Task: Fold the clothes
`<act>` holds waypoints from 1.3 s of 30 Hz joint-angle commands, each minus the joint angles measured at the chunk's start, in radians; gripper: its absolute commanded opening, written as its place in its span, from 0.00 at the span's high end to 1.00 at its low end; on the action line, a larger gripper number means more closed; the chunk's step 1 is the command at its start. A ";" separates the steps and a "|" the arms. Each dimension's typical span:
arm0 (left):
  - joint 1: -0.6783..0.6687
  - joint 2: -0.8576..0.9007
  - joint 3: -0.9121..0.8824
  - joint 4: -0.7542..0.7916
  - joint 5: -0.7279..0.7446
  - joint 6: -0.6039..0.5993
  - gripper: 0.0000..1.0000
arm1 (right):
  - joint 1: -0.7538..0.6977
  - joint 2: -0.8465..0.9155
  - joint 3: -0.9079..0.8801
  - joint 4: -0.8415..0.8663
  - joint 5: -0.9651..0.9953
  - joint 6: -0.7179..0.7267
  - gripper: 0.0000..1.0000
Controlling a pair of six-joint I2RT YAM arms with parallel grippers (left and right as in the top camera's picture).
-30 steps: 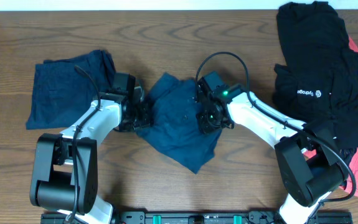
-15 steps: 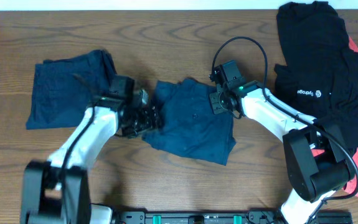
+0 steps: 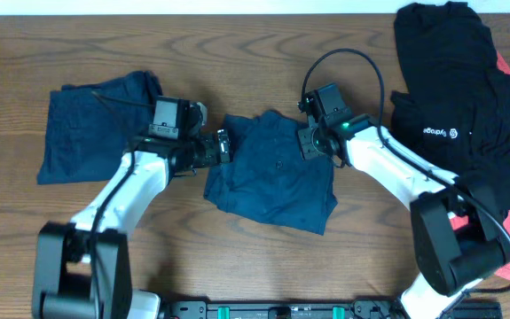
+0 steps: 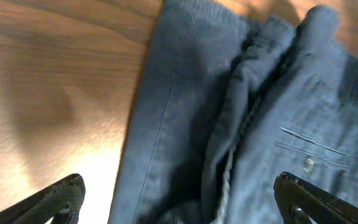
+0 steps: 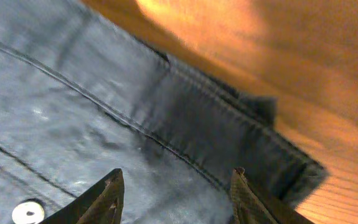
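Spread flatter since a second ago, the middle navy garment (image 3: pixel 272 182) lies folded between left gripper (image 3: pixel 223 147) and right gripper (image 3: pixel 309 142), both with jaws apart; one folded garment (image 3: pixel 95 133) sits at left, black pile (image 3: pixel 454 97) at right seemingly waiting.

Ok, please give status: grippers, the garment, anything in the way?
Left gripper open at left edge of center navy garment. Right gripper open at its upper right edge. Garment rumpled, not held. Nothing in the way.

Overhead view straight down; both wrist views close above the same middle garment (image 3: pixel 272 177).
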 commanded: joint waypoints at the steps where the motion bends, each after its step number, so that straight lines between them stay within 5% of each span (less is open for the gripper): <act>1: 0.000 0.074 0.000 0.049 0.049 0.036 0.02 | 0.004 -0.065 0.029 0.000 0.018 -0.008 0.46; 9: -0.034 0.218 0.000 0.104 0.065 0.036 0.02 | 0.004 -0.134 0.029 -0.006 0.018 -0.008 0.46; 14: -0.102 0.245 0.000 0.102 0.137 0.036 0.20 | 0.004 -0.142 0.028 -0.007 0.018 -0.007 0.46; 16: -0.129 0.244 0.000 0.105 0.136 0.036 0.32 | 0.004 -0.142 0.029 -0.012 0.017 -0.007 0.46; 19: -0.142 0.244 0.000 0.113 0.136 0.036 0.70 | 0.004 -0.142 0.029 -0.023 0.018 -0.007 0.46; 22: -0.135 0.237 0.002 0.123 0.137 0.036 0.94 | 0.004 -0.142 0.029 -0.037 0.018 -0.008 0.46; 39: 0.148 -0.290 0.025 -0.003 -0.085 0.239 0.94 | -0.037 -0.257 0.029 -0.060 0.038 -0.008 0.46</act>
